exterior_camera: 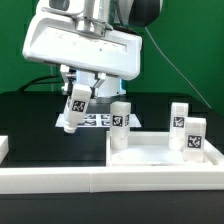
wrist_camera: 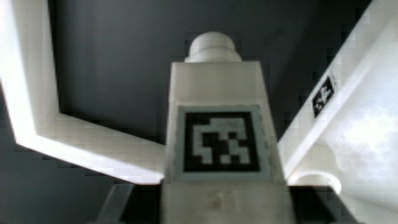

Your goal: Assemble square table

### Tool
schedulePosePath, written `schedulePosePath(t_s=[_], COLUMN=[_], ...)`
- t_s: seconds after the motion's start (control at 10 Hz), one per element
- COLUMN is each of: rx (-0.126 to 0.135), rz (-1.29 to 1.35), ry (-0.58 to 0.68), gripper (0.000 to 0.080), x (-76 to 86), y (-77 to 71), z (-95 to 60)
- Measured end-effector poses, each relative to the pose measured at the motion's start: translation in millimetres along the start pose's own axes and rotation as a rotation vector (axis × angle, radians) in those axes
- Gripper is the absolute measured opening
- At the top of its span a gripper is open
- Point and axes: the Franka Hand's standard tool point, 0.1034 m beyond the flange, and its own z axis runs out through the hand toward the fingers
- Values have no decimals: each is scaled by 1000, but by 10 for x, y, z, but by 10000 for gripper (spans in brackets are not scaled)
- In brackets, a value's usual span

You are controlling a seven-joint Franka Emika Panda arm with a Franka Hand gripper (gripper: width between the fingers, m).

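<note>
Square table assembly is partway, by my reading: one leg block point(exterior_camera: 76, 105) is clamped between the fingers point(wrist_camera: 317, 180), lifted off the black worktop point(exterior_camera: 30, 115) and tilted, its tag facing the exterior camera. In the wrist view the same leg point(wrist_camera: 221, 120) fills the middle, its rounded peg pointing away from the gripper point(exterior_camera: 77, 92). Just beyond, the marker board point(exterior_camera: 100, 120) lies flat. Toward the exterior view's right sits the square top point(exterior_camera: 160, 152), with three legs standing at it: one point(exterior_camera: 121, 120) at its left side, two point(exterior_camera: 180, 117) point(exterior_camera: 194, 135) along the right side. Whether those are screwed home I cannot tell. The held leg appears to be the last, not yet placed.
</note>
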Motion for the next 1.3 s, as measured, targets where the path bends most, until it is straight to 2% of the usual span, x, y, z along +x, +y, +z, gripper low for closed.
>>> schedulePosePath(t_s=[0.1,0.2,0.3,0.5,0.6,1.1,1.2,1.3], rx=[34,72,88,102,105,107,133,154], rz=[-14,-3,0,-5,-7,-3,1,-3], ry=[-39,-62,-37,2,21,11,-19,-35], gripper=[290,290,290,290,290,290,290,290], x=[92,250,451,674,720,676,659,767], y=[-42,-106,-193,-246,-194,-209,-208,-239], z=[6,-12,-29,-96,-116,-84,-30,6])
